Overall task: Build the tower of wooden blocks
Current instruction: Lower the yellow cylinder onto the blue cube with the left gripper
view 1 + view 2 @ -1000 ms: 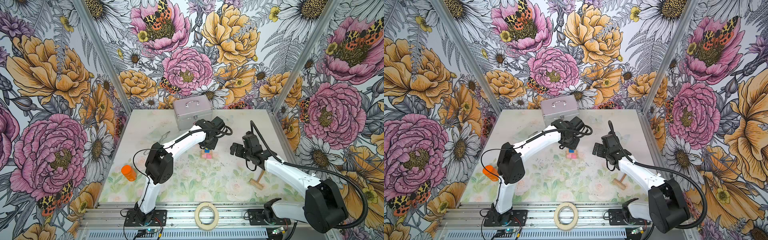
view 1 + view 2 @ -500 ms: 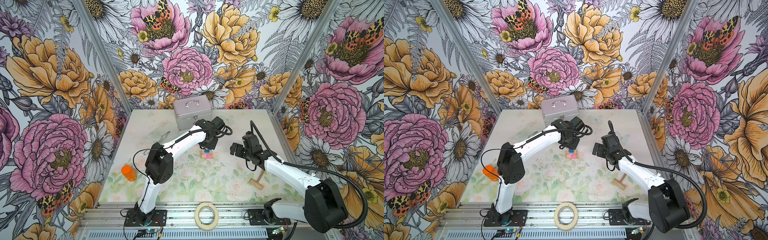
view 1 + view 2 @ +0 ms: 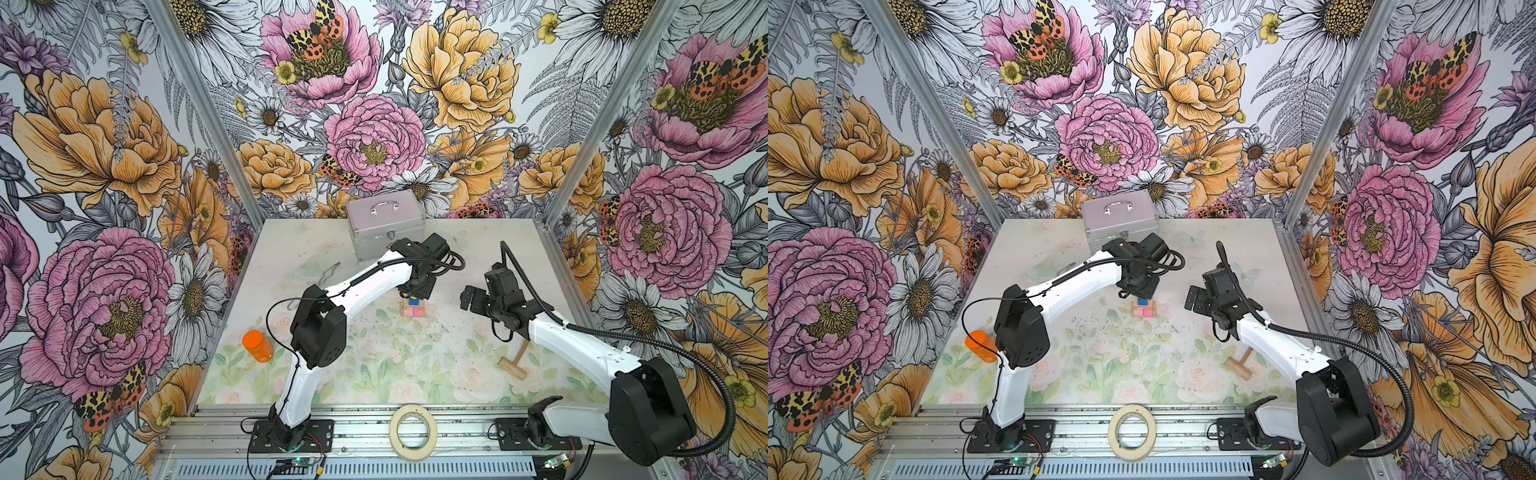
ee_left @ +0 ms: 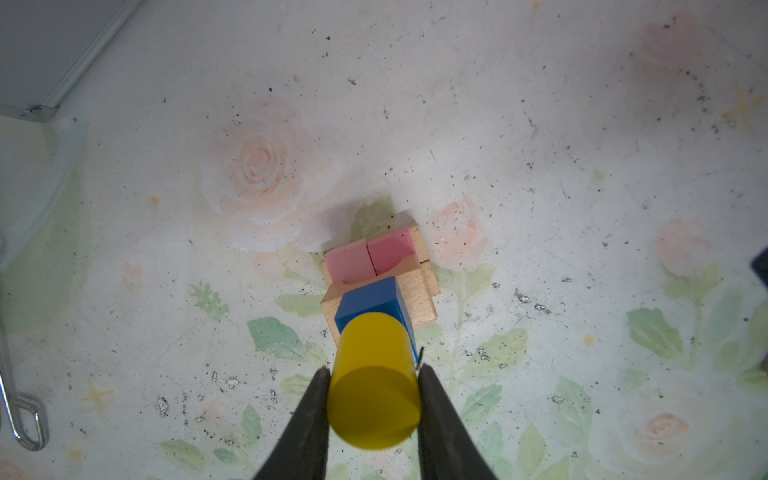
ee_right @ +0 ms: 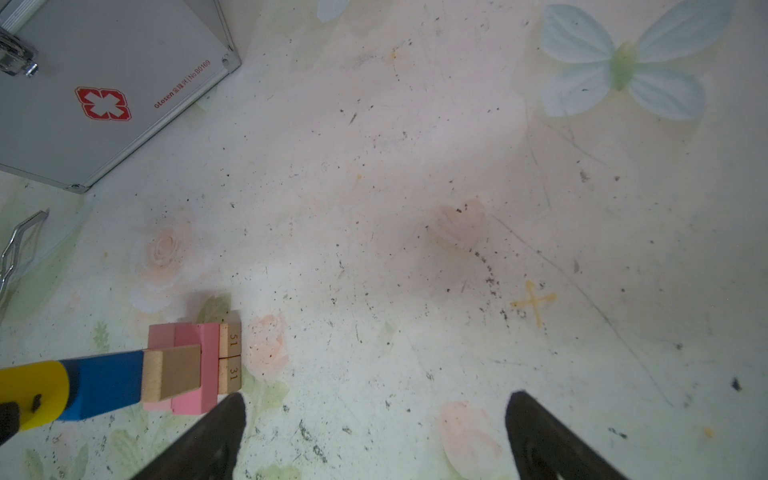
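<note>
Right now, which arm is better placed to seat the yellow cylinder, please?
Left: the left gripper holds the yellow cylinder over the blue block; the right gripper is open, aside.

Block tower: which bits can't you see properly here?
- The yellow cylinder: all but hidden under the left gripper in both top views; cut off by the picture's edge in the right wrist view.
- The blue block: its top is covered by the cylinder in the left wrist view.
- The tan bricks: too small to count in both top views; the pink bricks partly hide them in the wrist views.
</note>
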Robot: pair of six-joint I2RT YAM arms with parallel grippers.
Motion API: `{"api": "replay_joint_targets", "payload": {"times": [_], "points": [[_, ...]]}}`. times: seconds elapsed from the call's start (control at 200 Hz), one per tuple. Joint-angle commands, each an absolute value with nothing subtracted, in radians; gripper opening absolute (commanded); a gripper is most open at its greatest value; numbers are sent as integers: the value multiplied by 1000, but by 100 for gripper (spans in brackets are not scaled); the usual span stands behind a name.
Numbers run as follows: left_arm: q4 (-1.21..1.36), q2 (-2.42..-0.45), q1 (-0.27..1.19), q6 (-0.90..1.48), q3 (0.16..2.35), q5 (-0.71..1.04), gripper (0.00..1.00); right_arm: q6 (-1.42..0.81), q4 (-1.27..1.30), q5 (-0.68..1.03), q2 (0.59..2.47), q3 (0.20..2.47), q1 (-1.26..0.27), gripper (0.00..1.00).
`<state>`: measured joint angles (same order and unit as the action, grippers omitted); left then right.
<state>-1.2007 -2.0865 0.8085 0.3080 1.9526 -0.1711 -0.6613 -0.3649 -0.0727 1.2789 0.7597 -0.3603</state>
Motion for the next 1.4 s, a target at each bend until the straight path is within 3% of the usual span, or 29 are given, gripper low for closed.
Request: {"api": "replay_joint_targets", "payload": {"times": [0.0, 1.396], "points": [[-1196, -2092, 811, 324, 1960, -155, 4, -667, -351, -63, 1286, 750, -354, 99], [-1199, -2100, 804, 330, 1956, -156, 24, -667, -350, -61, 1292, 752, -353, 99]]}}
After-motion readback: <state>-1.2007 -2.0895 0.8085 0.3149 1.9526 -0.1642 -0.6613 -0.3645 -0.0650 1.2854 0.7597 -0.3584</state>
